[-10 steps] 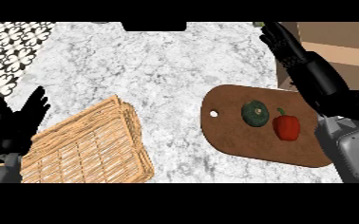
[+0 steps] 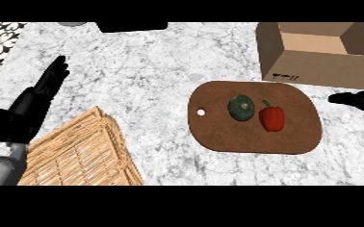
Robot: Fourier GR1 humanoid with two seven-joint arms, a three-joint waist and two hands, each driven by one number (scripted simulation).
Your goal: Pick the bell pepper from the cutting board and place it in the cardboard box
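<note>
While the red bell pepper [image 2: 271,118] lies on the brown cutting board [image 2: 222,135] at the right of centre of the frame, neither robot hand touches it. The pepper sits on the board's right half, its green stem pointing toward the upper left, just beside a dark green round vegetable [image 2: 241,108] that lies to its left. The board has a small hole [image 2: 201,111] near its left edge and rests flat on the white marbled desk [image 2: 156,77]. In the upper right of the frame stands the cardboard box [image 2: 307,69], its top open, its near wall just beyond the board's upper right edge. The left robot hand [image 2: 44,90] shows at the left of the frame, fingers straight and spread, pointing toward the upper right, holding nothing, above a woven basket [image 2: 78,155] that fills the lower left. The right robot hand [image 2: 350,99] shows only as a small black part at the right edge, beside the board; whether it is spread or closed cannot be told.
</note>
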